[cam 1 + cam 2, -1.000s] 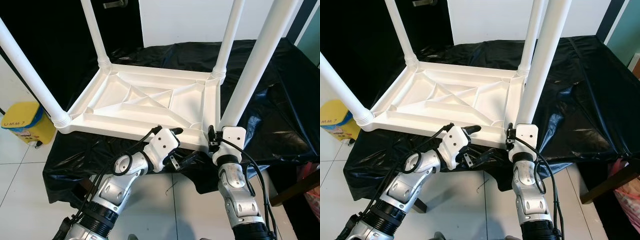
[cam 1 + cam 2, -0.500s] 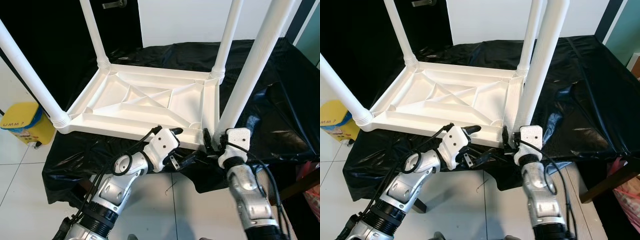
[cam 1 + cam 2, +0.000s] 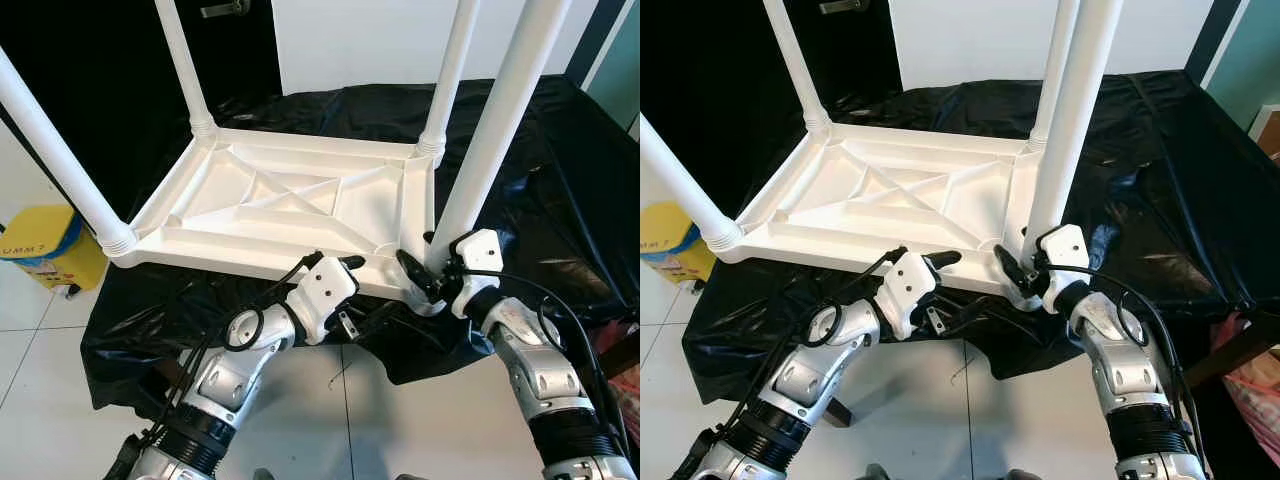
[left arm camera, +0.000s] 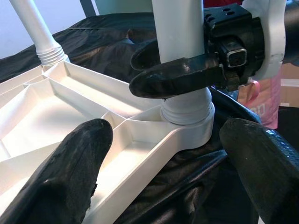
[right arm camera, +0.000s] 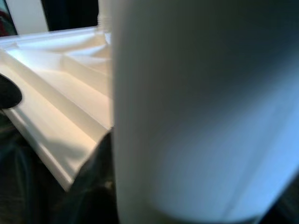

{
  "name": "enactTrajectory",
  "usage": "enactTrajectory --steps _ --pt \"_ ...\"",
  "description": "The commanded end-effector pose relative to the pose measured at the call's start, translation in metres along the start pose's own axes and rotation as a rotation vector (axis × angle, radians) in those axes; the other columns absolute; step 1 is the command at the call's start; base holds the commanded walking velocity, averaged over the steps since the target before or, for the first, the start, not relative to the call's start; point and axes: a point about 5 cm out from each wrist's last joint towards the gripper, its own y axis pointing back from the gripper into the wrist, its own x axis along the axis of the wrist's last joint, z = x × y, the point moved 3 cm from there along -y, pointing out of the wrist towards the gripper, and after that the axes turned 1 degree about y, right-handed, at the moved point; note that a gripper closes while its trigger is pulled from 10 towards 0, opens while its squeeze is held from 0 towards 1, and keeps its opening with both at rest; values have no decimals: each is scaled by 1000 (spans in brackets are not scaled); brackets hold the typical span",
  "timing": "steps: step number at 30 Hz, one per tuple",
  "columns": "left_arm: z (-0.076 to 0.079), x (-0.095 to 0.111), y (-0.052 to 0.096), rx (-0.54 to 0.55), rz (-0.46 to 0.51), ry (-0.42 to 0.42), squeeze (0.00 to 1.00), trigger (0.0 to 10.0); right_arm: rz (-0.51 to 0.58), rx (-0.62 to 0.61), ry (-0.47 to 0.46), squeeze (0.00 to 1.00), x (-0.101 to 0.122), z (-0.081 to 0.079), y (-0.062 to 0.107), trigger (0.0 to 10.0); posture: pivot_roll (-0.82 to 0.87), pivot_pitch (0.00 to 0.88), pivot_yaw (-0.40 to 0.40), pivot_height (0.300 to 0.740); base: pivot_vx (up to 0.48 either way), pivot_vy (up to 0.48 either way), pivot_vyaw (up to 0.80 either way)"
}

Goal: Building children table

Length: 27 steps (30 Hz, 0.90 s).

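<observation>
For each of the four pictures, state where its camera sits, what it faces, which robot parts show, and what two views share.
Left eye view: head, looking down at the upturned table top; left gripper and right gripper show.
Right eye view: same scene beside it.
Left wrist view: left wrist, facing the near right leg; its fingers and the right gripper show.
Right wrist view: right wrist, close against that leg.
Both wrist views share this leg.
</observation>
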Motion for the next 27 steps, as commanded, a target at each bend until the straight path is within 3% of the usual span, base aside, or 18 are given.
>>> enactTrajectory --steps 1,6,7,8,9,10,21,27 --pt "0 2 1 -1 -1 -4 0 10000 -36 52 -5 0 -9 -9 1 0 -25 67 19 740 0 0 0" --pt "0 2 2 -2 -2 -5 0 10000 -53 73 -20 0 -15 -10 5 0 -31 68 24 740 0 0 0" --pt "0 2 1 -3 -1 -6 0 10000 -57 69 -26 0 -16 -9 6 1373 -33 69 25 740 0 0 0" --pt "0 2 1 -3 -1 -6 0 10000 -57 69 -26 0 -16 -9 6 1373 -33 69 25 740 0 0 0" --pt "0 2 1 -5 0 -6 0 10000 -59 59 -27 0 -17 -7 6 8549 -33 69 25 740 0 0 0" --pt "0 3 1 -6 1 -6 0 10000 -59 48 -30 0 -17 -6 7 10000 -37 70 27 740 0 0 0" --pt "2 3 -1 -15 4 -2 0 10000 -114 -185 -15 0 -27 5 9 10000 -46 73 25 740 0 0 0" --pt "3 2 -2 -12 6 3 0 10000 -134 -381 -72 0 -32 3 11 10000 -45 75 18 740 0 0 0"
